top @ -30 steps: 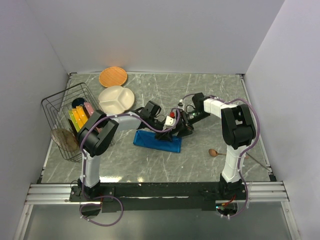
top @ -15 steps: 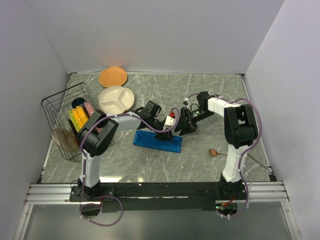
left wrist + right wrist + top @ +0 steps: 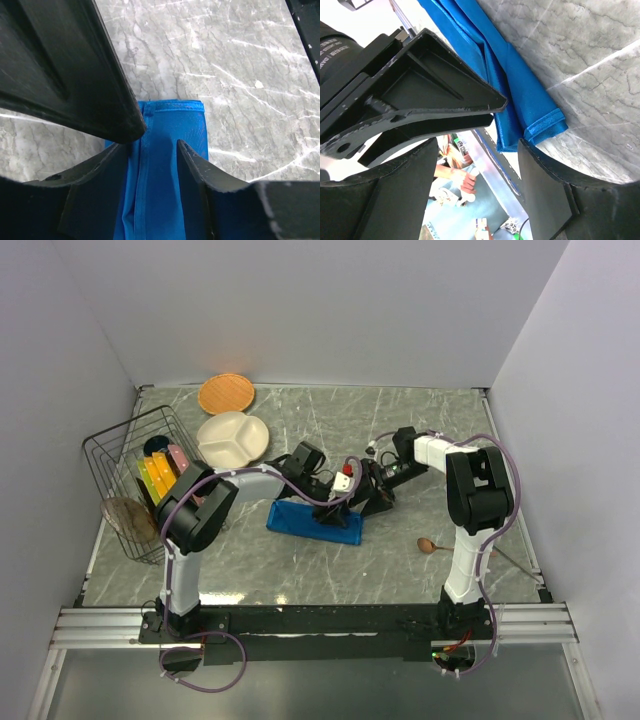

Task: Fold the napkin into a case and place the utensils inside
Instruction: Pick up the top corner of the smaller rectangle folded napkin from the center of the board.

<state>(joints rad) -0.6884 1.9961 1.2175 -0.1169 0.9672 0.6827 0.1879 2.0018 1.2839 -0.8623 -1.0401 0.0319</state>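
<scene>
Little shifted over the last second: the left end effector opened partway over the right-hand end of the napkin, while the right end effector drew slightly back from that same end and hovered just beside it. The bright blue cloth itself had not travelled; it lay mid-bench as a long, narrow, layered strip. In the left wrist view the left end effector stood at a narrow gap with the napkin running between its tips. Whether a layer was actually nipped could not be told from that angle. In the right wrist view the right end effector was parted fairly wide and held nothing, with the stitched corner of the napkin lying in its opening. The wooden spoon rested on the bare bench well apart to the right, untouched. The white divided plate, the orange plate and the wire basket stood clear at the far left. The small moves suggested that folding was all but finished and that the arms were tidying or opening the strip's end. Loading the utensils appeared to be the part still outstanding, and a careless lift here risked undoing the layers.
</scene>
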